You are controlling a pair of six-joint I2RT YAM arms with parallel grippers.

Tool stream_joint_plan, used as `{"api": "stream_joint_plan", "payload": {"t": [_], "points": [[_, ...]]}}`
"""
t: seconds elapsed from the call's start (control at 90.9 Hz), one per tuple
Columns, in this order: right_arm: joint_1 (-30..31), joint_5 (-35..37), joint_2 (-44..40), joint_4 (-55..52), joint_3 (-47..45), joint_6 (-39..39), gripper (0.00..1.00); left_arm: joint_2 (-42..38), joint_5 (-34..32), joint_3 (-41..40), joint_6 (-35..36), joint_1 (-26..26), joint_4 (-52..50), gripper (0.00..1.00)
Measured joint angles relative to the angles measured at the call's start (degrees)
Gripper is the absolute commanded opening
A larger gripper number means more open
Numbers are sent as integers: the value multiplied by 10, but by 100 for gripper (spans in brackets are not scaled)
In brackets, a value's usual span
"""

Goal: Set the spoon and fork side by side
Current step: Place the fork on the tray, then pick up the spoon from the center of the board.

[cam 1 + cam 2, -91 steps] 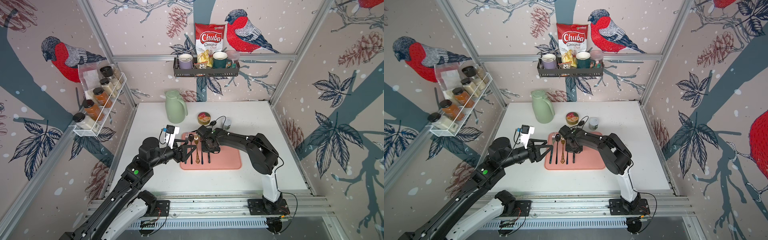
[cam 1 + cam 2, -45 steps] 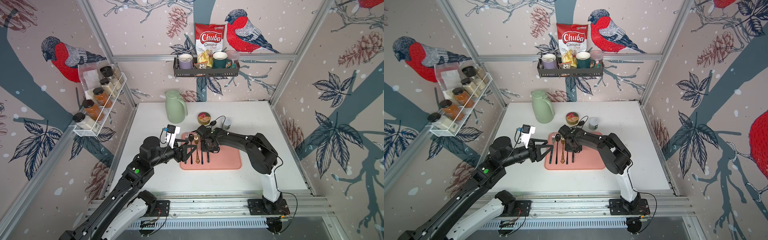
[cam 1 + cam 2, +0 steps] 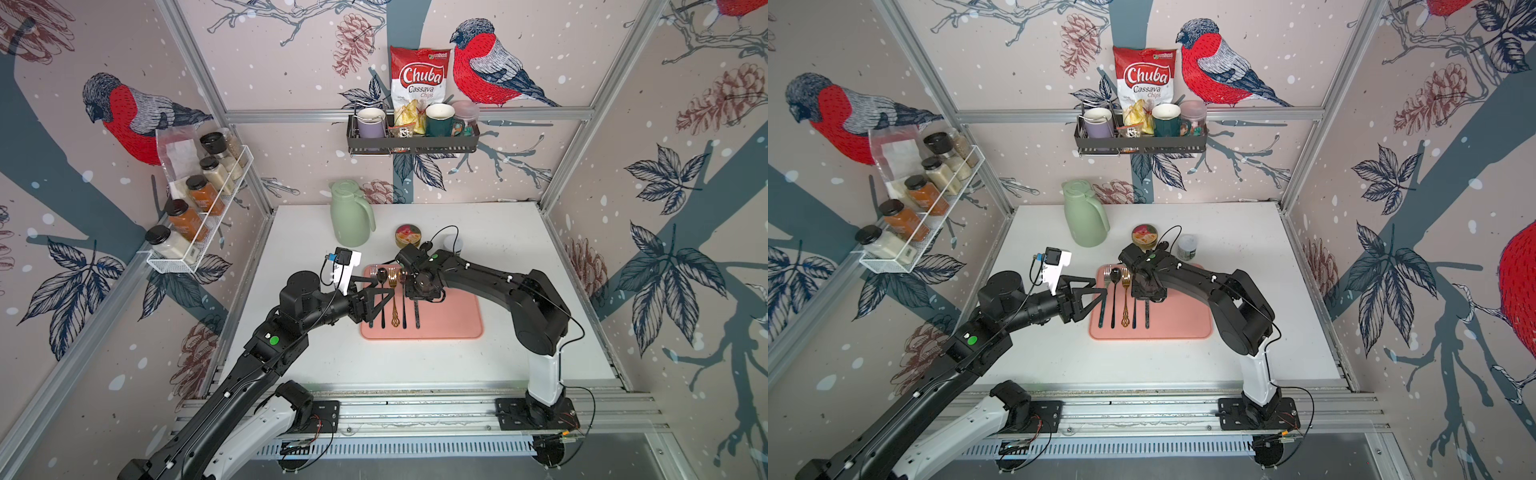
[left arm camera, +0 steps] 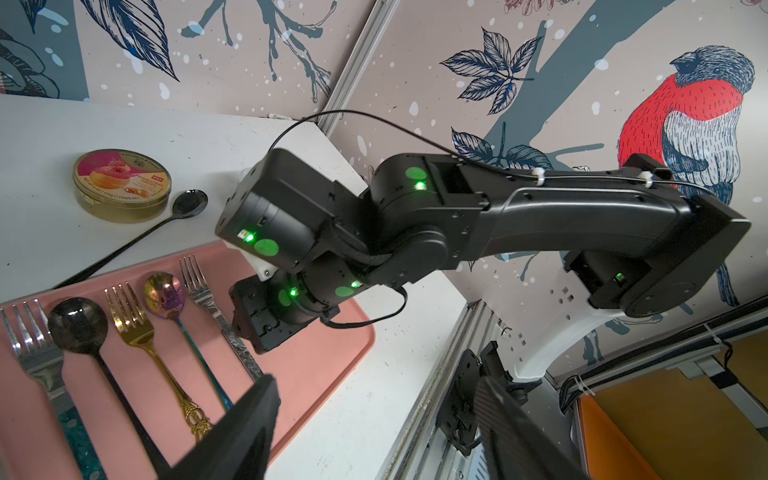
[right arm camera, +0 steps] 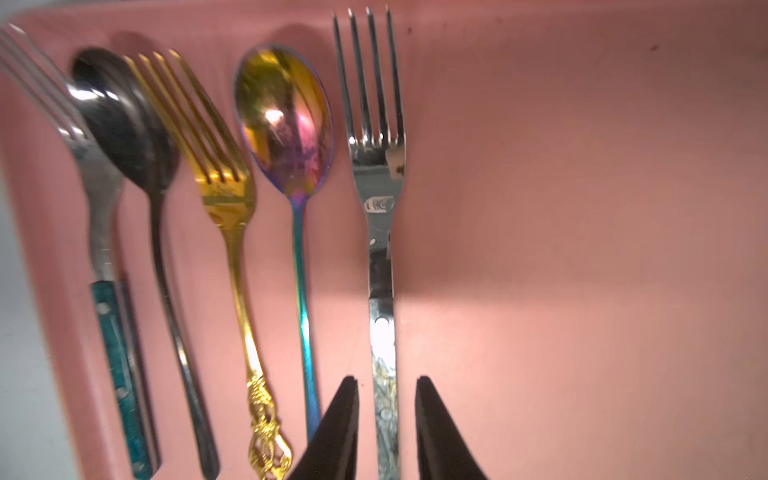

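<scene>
On the pink tray (image 5: 582,208), the silver fork (image 5: 380,249) lies just beside the iridescent spoon (image 5: 286,124). The right gripper (image 5: 386,380) straddles its handle, jaws apart, not touching. The left gripper (image 4: 374,386) is spread wide.

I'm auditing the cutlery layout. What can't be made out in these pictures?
Right gripper: the right arm hides it in both top views.
Silver fork: handle end cut off by the right wrist frame edge.
Teal-handled fork: blurred in the right wrist view.
Jar label: too small in both top views.
</scene>
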Motion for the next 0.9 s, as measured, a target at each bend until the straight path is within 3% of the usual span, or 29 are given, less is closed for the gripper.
{"api": "stream_joint_plan", "payload": {"t": [0.209,0.429,0.561,0.66,0.902], "points": [[-16,6,-90,-5,-15,-2,28,52,-41,23,8,0,-21,73],[-43,4,-183,24,-94,-6,28,201,-72,86,64,0,-48,69],[-67,-2,-241,58,-162,-6,27,302,-101,143,113,-3,-65,65],[-73,-2,-273,80,-200,-7,27,377,-133,213,159,-4,-108,50],[-68,2,-325,125,-246,-22,27,527,-211,337,254,-5,-148,51]]}}
